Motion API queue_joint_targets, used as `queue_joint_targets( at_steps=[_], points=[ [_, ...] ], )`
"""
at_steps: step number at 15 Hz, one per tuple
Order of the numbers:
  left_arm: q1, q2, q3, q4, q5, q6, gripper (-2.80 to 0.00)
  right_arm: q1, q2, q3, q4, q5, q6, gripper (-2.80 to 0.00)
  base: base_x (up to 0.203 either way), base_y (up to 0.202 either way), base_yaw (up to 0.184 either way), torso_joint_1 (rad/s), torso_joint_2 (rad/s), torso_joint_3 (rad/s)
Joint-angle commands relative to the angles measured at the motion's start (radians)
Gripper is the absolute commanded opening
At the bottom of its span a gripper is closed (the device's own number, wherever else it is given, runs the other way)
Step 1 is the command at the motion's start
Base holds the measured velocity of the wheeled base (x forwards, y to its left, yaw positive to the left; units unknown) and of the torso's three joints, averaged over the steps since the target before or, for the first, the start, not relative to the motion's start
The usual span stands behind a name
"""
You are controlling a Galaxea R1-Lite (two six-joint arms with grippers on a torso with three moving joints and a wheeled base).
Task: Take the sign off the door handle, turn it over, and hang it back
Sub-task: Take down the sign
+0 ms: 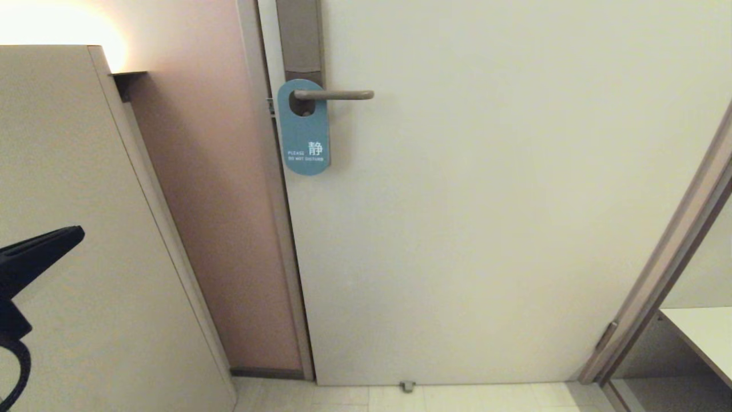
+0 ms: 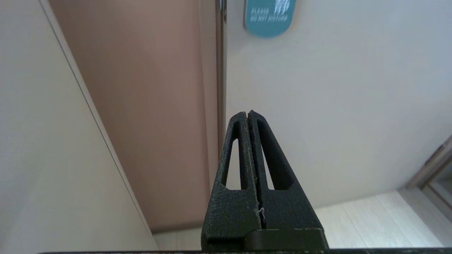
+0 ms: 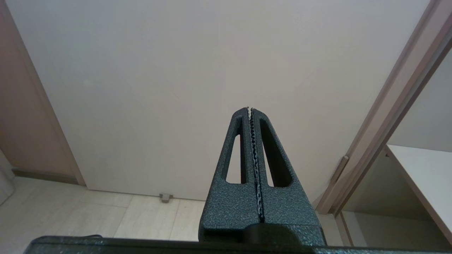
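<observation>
The sign hangs blue side out on the door handle, a slim taupe lever on a tall brownish backplate. Its lower end with the white "DO NOT DISTURB" lettering shows in the left wrist view. My left gripper comes in at the left edge of the head view, well below and left of the sign, and is shut with nothing in it. My right gripper is also shut and empty, pointing at the bare lower door; it is outside the head view.
The pale door fills the middle. A pinkish wall panel and a beige cabinet side stand to its left. A second door frame and a white shelf are at the right. A small door stop sits on the floor.
</observation>
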Motion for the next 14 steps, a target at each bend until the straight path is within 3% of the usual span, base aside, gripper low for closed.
queue_joint_targets(
  at_steps=[1,8,11,14],
  points=[
    [0.013,0.085,-0.01,-0.003,-0.008,0.0,-2.8,0.001,0.001,0.0,0.0,0.001,0.0,-2.8,0.0,0.0,0.0,0.0,0.0,0.0],
    [0.088,0.255,-0.033,-0.107,-0.09,0.024,-2.8,0.0,0.001,0.0,0.0,0.001,0.0,-2.8,0.0,0.0,0.0,0.0,0.0,0.0],
    [0.089,0.256,-0.034,-0.107,-0.206,0.055,-2.8,-0.001,0.001,0.0,0.0,0.001,0.0,-2.8,0.0,0.0,0.0,0.0,0.0,0.0],
    [0.09,0.313,-0.11,-0.107,-0.256,0.058,-2.8,0.0,0.001,0.0,0.0,0.001,0.0,-2.8,0.0,0.0,0.0,0.0,0.0,0.0]
  ],
)
